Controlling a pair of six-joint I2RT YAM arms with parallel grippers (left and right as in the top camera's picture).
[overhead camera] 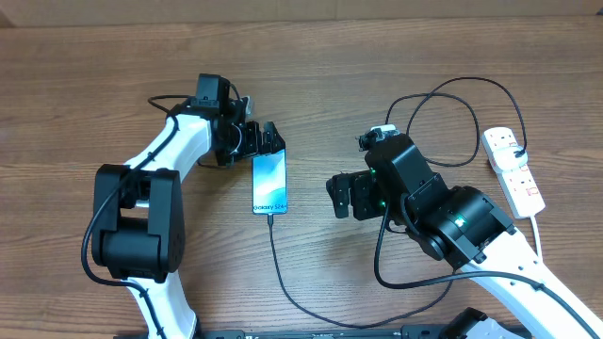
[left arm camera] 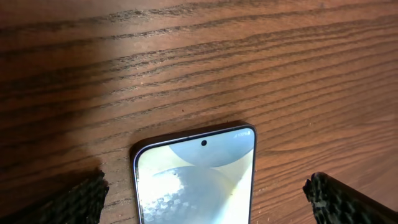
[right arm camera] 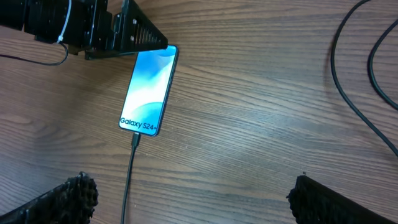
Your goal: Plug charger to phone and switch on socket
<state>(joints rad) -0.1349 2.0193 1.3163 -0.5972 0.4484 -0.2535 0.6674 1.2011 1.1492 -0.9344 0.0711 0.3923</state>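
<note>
The phone (overhead camera: 269,182) lies flat on the table, screen up, its "Galaxy S24" end toward the front. The charger cable (overhead camera: 279,264) has its tip in the phone's front end and runs forward. It shows in the right wrist view (right arm camera: 129,177) below the phone (right arm camera: 148,90). My left gripper (overhead camera: 260,141) is open, its fingers on either side of the phone's far end (left arm camera: 196,177). My right gripper (overhead camera: 341,197) is open and empty, to the right of the phone. The socket (overhead camera: 513,169) lies at the far right with the black plug in it.
The black cable loops over the table behind my right arm (overhead camera: 452,104) and shows in the right wrist view (right arm camera: 364,87). The socket's white cord (overhead camera: 539,231) runs forward along the right edge.
</note>
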